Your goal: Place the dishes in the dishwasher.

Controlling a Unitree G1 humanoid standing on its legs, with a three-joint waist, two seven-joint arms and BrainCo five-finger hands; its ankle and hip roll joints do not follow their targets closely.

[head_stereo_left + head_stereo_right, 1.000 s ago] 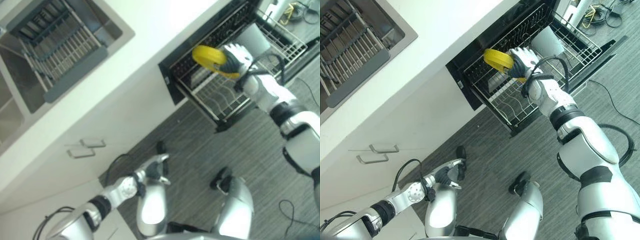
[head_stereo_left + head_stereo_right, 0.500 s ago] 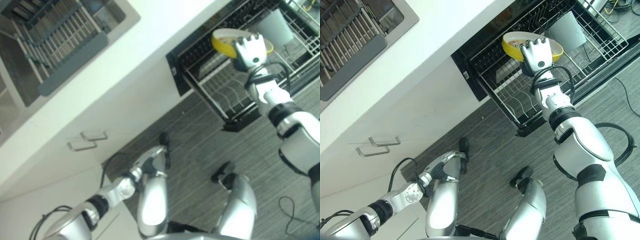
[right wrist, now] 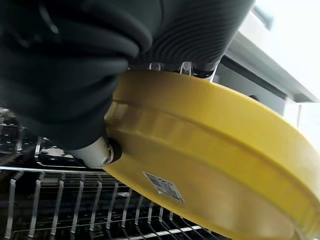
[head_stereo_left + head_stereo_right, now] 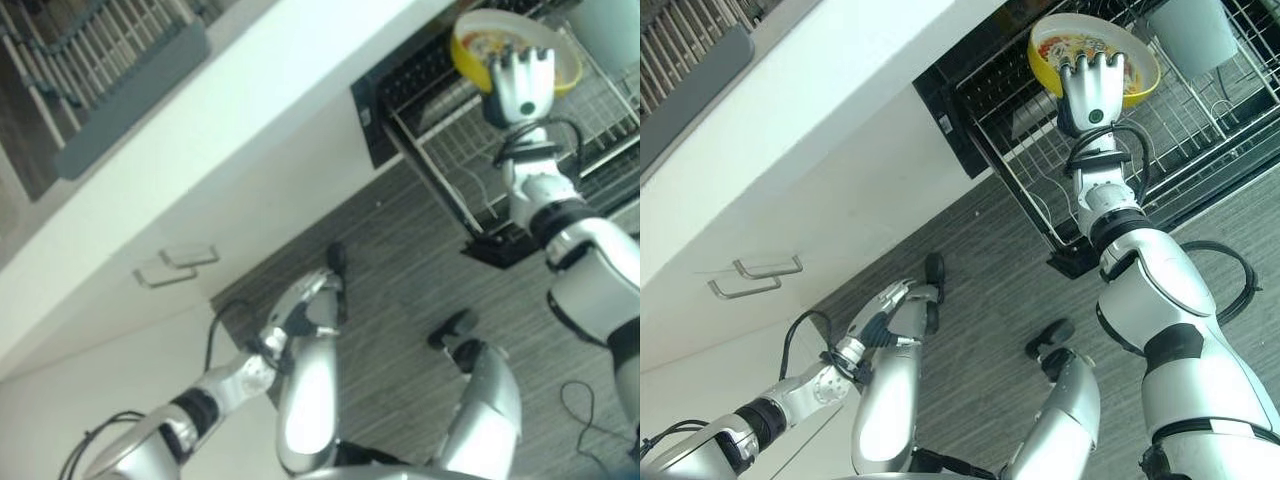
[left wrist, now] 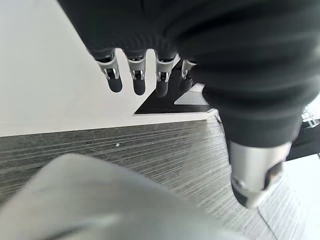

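The right hand [image 4: 1092, 92] holds a yellow bowl [image 4: 1050, 50] over the pulled-out dishwasher rack [image 4: 1040, 150], fingers curled over the near rim and thumb against the underside, as the right wrist view confirms. The bowl's patterned inside faces up and toward the head camera; its body hangs above the wire tines, not yet resting on them. Just beyond it in the same rack stands a grey cup-like vessel [image 4: 1185, 30]. The left hand [image 4: 875, 320] hangs low beside the white cabinet front [image 4: 790, 200], near the two drawer handles [image 4: 755, 278], fingers relaxed and straight and holding nothing — it has no part in this step.

To seat the bowl well, it probably needs tilting onto its edge so the rim slips between two rows of tines rather than landing flat across them. Lowering should be slow, with the grip kept firm until the wire takes the weight — a rim hold on a smooth bowl could slip if the fingers loosen early. The approach should stay clear of the grey vessel and of the dishwasher's dark front frame [image 4: 945, 105] under the white counter [image 4: 840, 60].
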